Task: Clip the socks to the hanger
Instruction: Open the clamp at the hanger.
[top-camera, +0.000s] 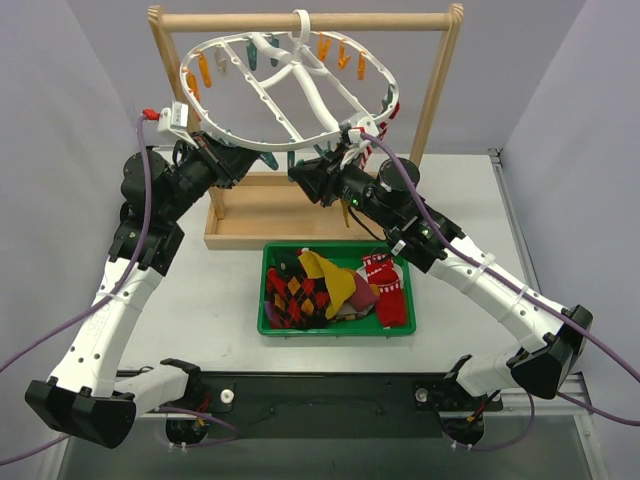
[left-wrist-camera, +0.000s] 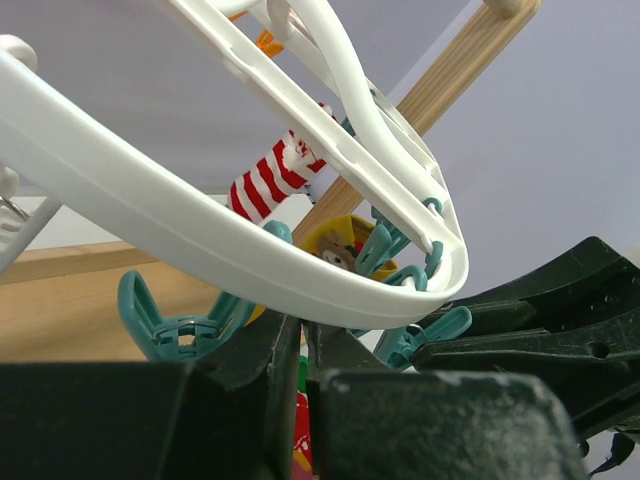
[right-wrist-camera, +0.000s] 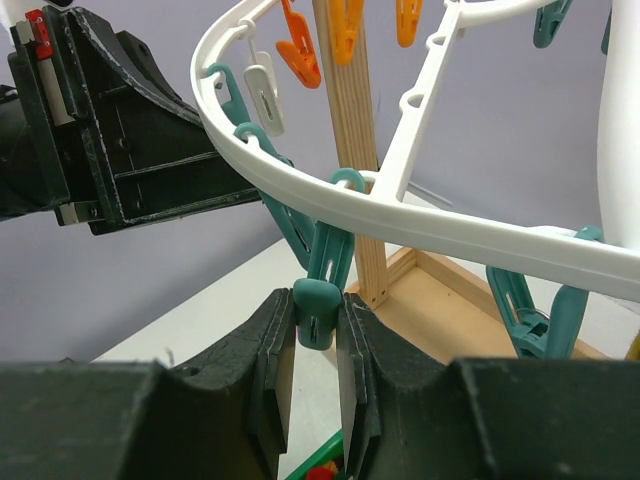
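Pinching the tail of a teal clip (right-wrist-camera: 318, 300) in the right claw (right-wrist-camera: 318, 335), clenched on it just under the white rim of the hanger (right-wrist-camera: 450, 235). Facing it across that rim with the left claw (left-wrist-camera: 305, 350), drawn almost shut; cannot tell if gripping anything or nothing. Finds the hanger hooked, tilted, on the wooden rack (top-camera: 240, 20), with one red-white striped sock (left-wrist-camera: 262, 185) and a yellow one already hanging from its rim. Leaves the other socks (top-camera: 310, 295) heaped in the green bin (top-camera: 338, 332) on the table (top-camera: 210, 290), below the hanger and between both arms. Judges the socks light, soft and floppy: best taken by a cuff or toe edge, to feed a thin fold into the clip. Judges the hanger light and free to swing, the clip springy and slick: best squeezed squarely at the tail.
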